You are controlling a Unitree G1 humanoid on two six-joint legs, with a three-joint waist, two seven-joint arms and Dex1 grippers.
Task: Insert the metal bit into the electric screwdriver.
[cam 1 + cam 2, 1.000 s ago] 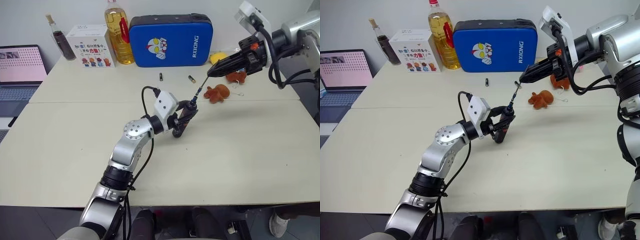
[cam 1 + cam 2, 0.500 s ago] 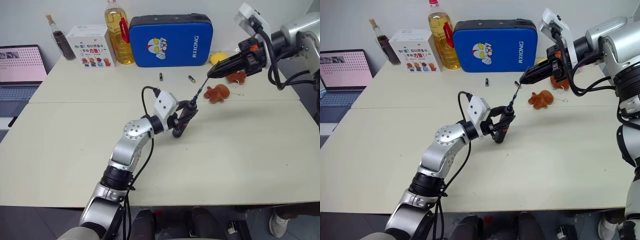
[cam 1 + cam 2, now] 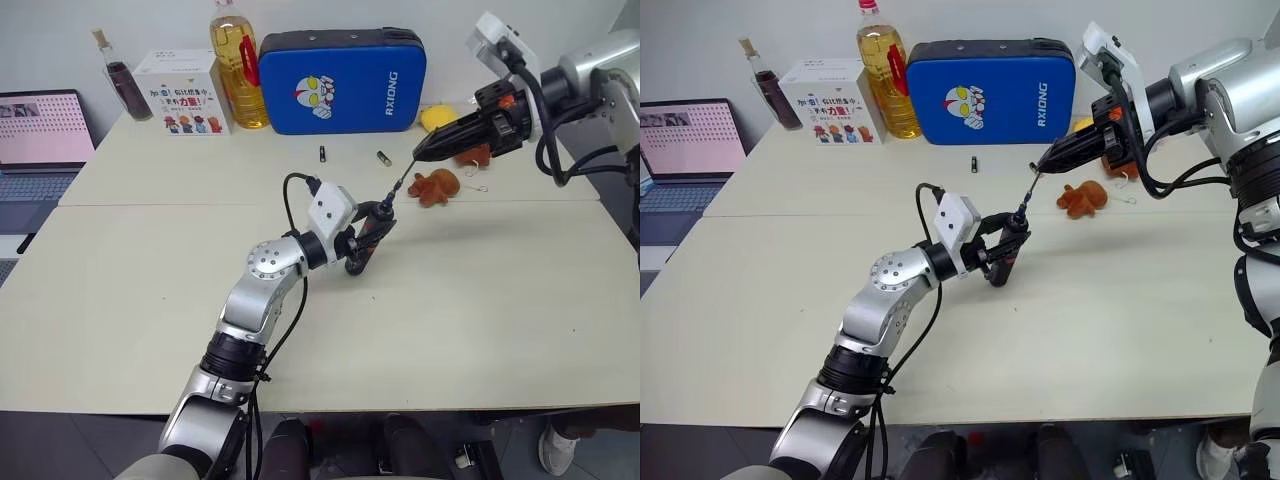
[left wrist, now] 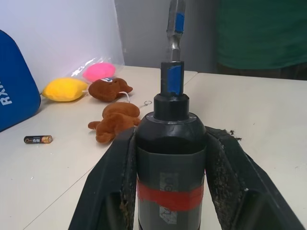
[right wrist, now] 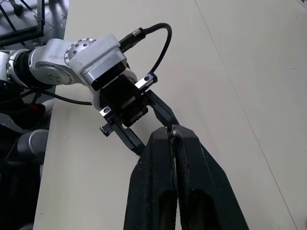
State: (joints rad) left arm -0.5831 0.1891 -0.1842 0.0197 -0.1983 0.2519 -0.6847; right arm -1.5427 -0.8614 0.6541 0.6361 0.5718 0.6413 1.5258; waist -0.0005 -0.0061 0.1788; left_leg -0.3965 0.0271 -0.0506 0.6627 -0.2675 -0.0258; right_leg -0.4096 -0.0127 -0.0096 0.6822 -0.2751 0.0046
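Here the left tool [image 3: 368, 232] is clamped on the electric screwdriver [image 3: 366, 238], near the middle of the cream counter [image 3: 480, 300], with the screwdriver's nose tilted up toward 1 o'clock. In the left wrist view the two black fingers [image 4: 111, 191] press both sides of the dark body, just above its red band, with the blue tip on top. The right tool [image 3: 422, 152] has its fingers pinched together on the upper end of the metal bit [image 3: 401, 181], up at 1 o'clock from the screwdriver and above the counter. The bit runs down toward 7 o'clock; its lower end meets the screwdriver's nose. Whether it is fully seated I cannot tell.

Just beside the bit at 3 o'clock lies a brown plush toy [image 3: 434, 186]. A second brown toy [image 3: 473, 154] and a yellow one [image 3: 436, 116] lie behind the right tool. Two small batteries [image 3: 322, 154] lie on the counter at 12 o'clock from the screwdriver. Along the far edge stand a blue case [image 3: 343, 80], an oil bottle [image 3: 237, 66], a white box [image 3: 180, 93] and a dark bottle [image 3: 124, 83]. A laptop [image 3: 40, 130] sits at 9 o'clock, off the counter's edge.
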